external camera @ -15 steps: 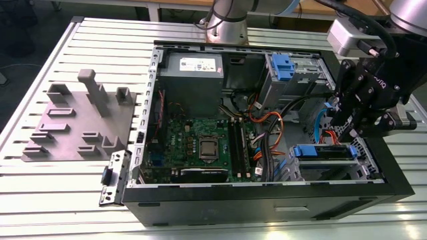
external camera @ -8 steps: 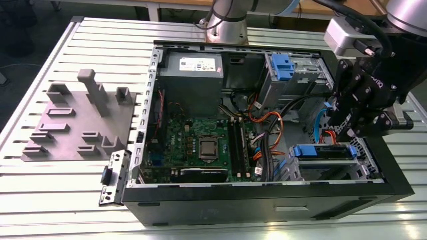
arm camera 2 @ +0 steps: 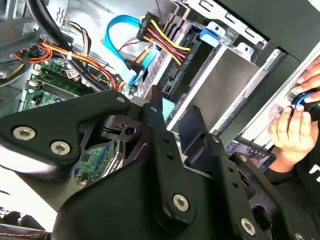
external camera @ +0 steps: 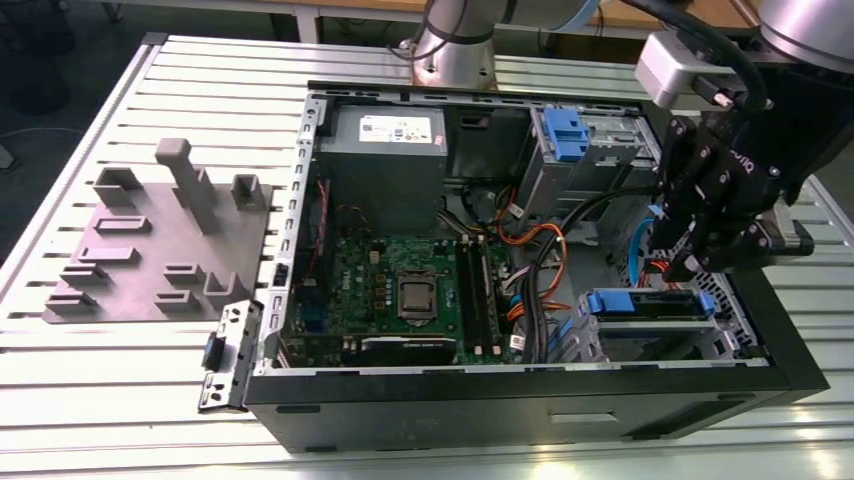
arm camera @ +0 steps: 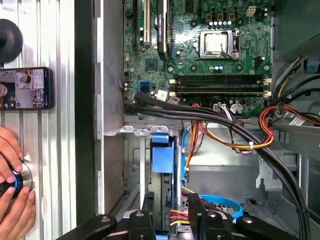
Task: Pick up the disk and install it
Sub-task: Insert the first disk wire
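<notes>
The gripper [external camera: 703,262] hangs over the drive corner of the open computer case [external camera: 534,400], on the exterior view's right; its black fingers [arm camera: 148,210] stand a narrow gap apart in the first wrist view, and nothing is gripped between them.

Going across the exterior view from its left: a grey moulded plate [external camera: 147,250] with upright pegs lies on the slatted metal table [external camera: 120,400]; just beside the case's near corner sits a small dark bracket [external camera: 227,355]; inside the case the green motherboard [external camera: 400,290] lies flat, with the grey power supply [external camera: 387,140] behind it and a bundle of orange, red and black cables [external camera: 534,260] running toward the bays; farther right an upper bay carries a blue plastic clip [external camera: 566,135]; last comes the disk [external camera: 650,304], its blue rail showing, already seated in the lower drive cage directly beneath the gripper.

In the first wrist view the disk's blue end [arm camera: 163,155] stands in the cage just ahead of the fingertips, apart from them; a light blue data cable [arm camera: 220,202] curls beside it.

Outside the case wall, on the table, a phone [arm camera: 26,88] lies face up; a person's hands [arm camera: 12,200] rest on a round knob-like controller near it. The second wrist view shows a hand [arm camera 2: 295,125] on that controller, beyond the case's edge.
</notes>
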Available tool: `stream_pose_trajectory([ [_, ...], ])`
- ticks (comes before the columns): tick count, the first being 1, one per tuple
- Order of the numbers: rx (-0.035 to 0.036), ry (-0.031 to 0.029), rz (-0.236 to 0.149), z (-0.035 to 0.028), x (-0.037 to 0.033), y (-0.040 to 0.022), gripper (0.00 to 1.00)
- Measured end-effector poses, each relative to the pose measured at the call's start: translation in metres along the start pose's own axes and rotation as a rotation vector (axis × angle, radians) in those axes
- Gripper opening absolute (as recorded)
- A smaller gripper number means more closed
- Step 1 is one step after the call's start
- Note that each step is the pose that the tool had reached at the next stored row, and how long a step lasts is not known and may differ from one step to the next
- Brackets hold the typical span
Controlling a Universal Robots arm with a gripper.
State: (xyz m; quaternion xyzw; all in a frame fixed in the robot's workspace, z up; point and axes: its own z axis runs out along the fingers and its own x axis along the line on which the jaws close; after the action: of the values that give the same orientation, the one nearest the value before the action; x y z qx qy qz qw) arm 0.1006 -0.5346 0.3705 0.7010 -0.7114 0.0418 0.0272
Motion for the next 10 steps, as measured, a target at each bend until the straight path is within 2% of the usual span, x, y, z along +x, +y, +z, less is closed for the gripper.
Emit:
stream_pose_trajectory([
  [6,0.0000,-0.0001,0.000,-0.0009,-0.0084,0.0007,0.40],
  [10,0.0000,0.0000,0.000,-0.0010,-0.0091,0.0032,0.40],
])
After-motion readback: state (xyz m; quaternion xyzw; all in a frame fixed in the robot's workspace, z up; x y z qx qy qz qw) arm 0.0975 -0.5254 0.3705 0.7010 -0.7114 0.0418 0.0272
